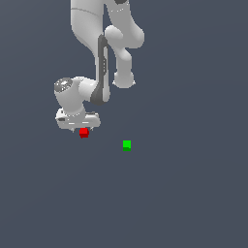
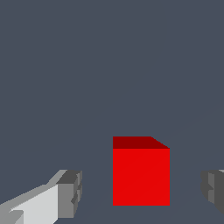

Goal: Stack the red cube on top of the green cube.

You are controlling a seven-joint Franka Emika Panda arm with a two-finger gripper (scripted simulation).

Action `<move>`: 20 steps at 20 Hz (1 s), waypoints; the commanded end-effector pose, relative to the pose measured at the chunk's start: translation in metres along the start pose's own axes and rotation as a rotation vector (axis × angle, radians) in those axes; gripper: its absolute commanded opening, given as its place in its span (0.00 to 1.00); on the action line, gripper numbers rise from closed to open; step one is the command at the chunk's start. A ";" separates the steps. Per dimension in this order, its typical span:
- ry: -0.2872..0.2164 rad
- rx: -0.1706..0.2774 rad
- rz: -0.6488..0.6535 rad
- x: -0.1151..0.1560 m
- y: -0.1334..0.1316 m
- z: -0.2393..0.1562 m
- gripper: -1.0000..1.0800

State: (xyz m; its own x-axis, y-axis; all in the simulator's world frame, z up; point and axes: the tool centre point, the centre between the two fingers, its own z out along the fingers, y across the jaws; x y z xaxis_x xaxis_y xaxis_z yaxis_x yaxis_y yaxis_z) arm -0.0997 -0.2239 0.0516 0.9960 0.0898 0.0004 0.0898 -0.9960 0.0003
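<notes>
My gripper stands wide open, its two dark pads well apart with clear gaps on either side of the red cube, which sits between them. Neither pad touches the cube in the wrist view; the gap looks about as wide on one side as on the other, so the cube is centred in the opening. I hold nothing.

In the exterior view my gripper hangs low, fingers pointing down, with the red cube showing just under the white hand. I cannot tell from that view whether the fingertips reach the bench itself.

The red cube rests flat on the bench, upright, one face square to my wrist camera and its darker side face showing as a thin strip. Being a cube, it has no long axis; its side faces run parallel to my pads.

The green cube lies on the bench well apart from the red one, toward the exterior view's right and slightly nearer that camera. It too sits flat, bright top up, darker side face toward the camera.

The plain grey bench spreads wide around both cubes; no edge of it shows in either view.
</notes>
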 end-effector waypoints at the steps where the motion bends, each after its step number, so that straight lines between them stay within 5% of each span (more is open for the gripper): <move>1: -0.001 0.000 0.000 -0.001 0.000 0.013 0.96; 9: 0.000 0.000 -0.001 0.000 0.001 0.032 0.96; 10: 0.000 0.000 -0.001 0.000 0.001 0.032 0.00; 20: 0.000 0.000 -0.001 0.000 0.001 0.031 0.00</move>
State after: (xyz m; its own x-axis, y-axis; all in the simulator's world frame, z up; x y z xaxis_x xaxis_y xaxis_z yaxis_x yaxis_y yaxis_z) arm -0.0995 -0.2250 0.0204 0.9959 0.0905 -0.0001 0.0905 -0.9959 0.0000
